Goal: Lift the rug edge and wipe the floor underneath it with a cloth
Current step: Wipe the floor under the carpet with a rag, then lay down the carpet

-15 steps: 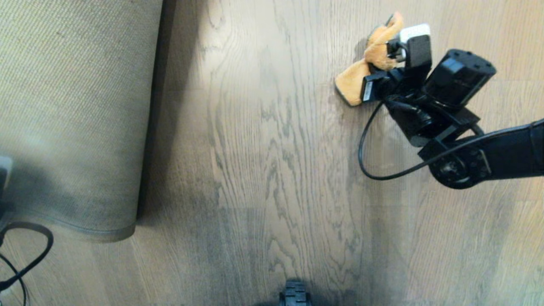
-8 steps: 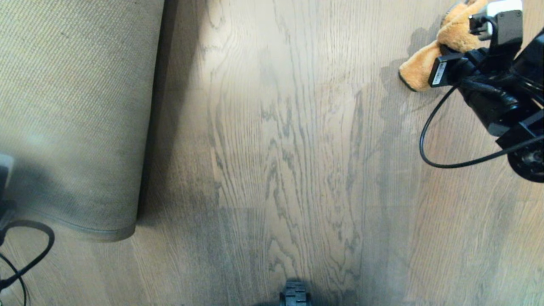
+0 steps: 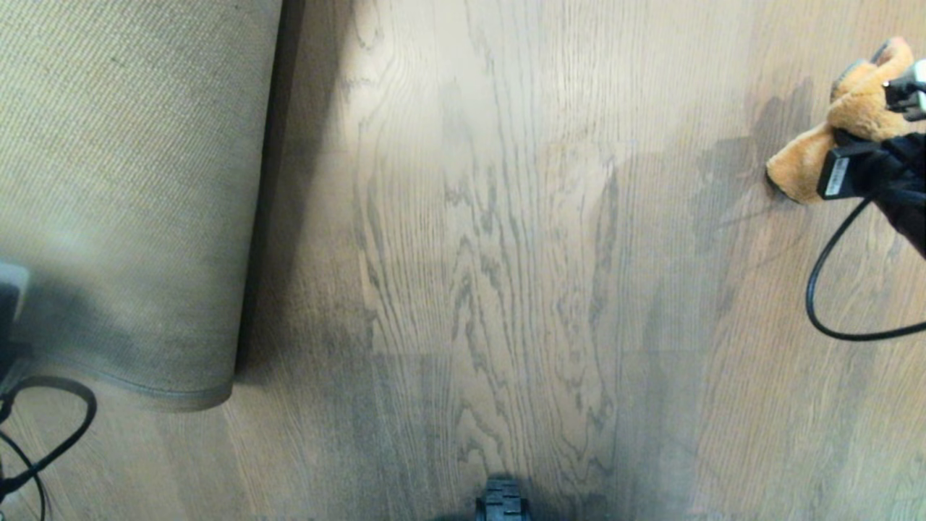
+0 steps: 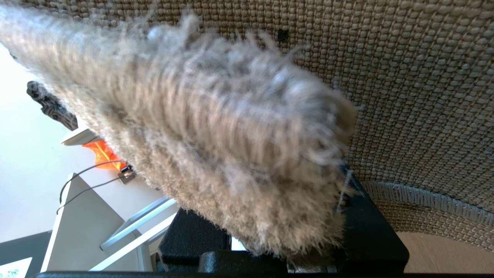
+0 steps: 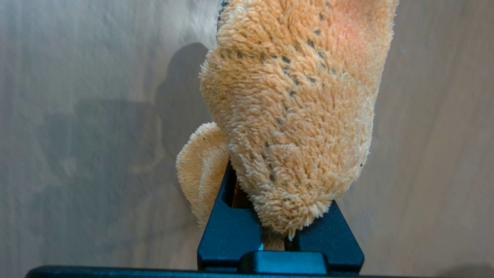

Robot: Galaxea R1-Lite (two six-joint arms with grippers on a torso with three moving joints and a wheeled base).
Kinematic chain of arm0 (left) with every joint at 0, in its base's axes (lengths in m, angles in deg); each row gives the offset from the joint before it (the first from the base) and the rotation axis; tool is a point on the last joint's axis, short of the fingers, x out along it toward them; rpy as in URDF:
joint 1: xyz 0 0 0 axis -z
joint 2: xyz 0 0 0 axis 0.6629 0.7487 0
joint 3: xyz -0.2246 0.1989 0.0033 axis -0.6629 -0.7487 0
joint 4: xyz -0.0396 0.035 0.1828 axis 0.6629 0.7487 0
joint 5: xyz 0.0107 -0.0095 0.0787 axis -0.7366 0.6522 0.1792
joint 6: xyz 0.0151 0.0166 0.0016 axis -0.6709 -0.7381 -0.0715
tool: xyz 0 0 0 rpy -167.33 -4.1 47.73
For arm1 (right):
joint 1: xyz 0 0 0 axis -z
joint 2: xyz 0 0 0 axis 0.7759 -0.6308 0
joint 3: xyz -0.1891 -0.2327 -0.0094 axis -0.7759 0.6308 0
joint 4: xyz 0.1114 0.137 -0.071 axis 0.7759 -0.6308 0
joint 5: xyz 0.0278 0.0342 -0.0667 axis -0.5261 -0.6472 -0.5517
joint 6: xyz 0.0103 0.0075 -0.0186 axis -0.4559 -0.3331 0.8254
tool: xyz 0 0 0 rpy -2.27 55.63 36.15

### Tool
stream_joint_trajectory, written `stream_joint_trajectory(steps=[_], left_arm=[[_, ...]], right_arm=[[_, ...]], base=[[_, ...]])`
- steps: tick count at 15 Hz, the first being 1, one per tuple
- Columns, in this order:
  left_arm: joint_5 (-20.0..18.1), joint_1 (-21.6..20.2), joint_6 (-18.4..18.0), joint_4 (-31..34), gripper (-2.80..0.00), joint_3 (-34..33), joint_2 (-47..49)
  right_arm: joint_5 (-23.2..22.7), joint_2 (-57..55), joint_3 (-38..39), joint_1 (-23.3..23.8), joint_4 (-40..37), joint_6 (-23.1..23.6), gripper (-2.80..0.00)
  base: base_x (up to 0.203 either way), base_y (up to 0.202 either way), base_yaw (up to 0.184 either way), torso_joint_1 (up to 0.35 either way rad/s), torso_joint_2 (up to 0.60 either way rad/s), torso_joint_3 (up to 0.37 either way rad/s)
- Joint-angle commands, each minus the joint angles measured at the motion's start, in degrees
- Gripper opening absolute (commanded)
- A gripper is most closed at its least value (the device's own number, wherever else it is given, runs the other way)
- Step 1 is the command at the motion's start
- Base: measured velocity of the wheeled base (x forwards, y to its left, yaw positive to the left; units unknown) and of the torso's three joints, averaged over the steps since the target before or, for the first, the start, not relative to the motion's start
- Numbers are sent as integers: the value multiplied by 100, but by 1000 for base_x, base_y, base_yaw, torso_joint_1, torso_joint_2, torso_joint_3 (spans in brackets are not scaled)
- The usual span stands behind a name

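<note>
The rug is folded back on the left, its beige woven backing (image 3: 130, 181) facing up and its bound rug edge (image 3: 163, 396) curling near the front. In the left wrist view my left gripper (image 4: 278, 235) is shut on the rug edge (image 4: 231, 154), with grey pile bulging between the black fingers (image 4: 370, 227). The bared floor (image 3: 492, 253) fills the middle. At the far right my right gripper (image 5: 279, 231) is shut on the fluffy orange cloth (image 3: 832, 145), which is held clear of the floor (image 5: 77, 135). The cloth (image 5: 297, 116) hides the fingertips.
A black cable (image 3: 51, 434) loops on the floor at the lower left. Part of the base (image 3: 503, 503) pokes in at the bottom middle. The right arm's cable (image 3: 832, 297) hangs in a loop. White furniture (image 4: 77, 216) shows past the rug.
My right gripper has carried the cloth across the floor to the right, nearly out of the head view. The left gripper and the lifted rug have not moved.
</note>
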Motion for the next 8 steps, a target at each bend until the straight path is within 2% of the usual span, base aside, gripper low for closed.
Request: stream_joint_trajectory(steps=[1, 6, 8], left_arm=[[22, 1, -28, -277, -280, -11, 21], [22, 1, -28, -277, -280, -11, 21], [22, 1, -28, -277, -280, -11, 21]], right_arm=[[-205, 485, 346, 441, -206, 13, -280], [-1001, 760, 1036, 1531, -285, 13, -280], [-1457, 772, 1530, 2064, -210, 29, -280]], base=[[0, 0, 0, 0, 0, 0], [0, 0, 0, 0, 0, 0], [0, 0, 0, 0, 0, 0]])
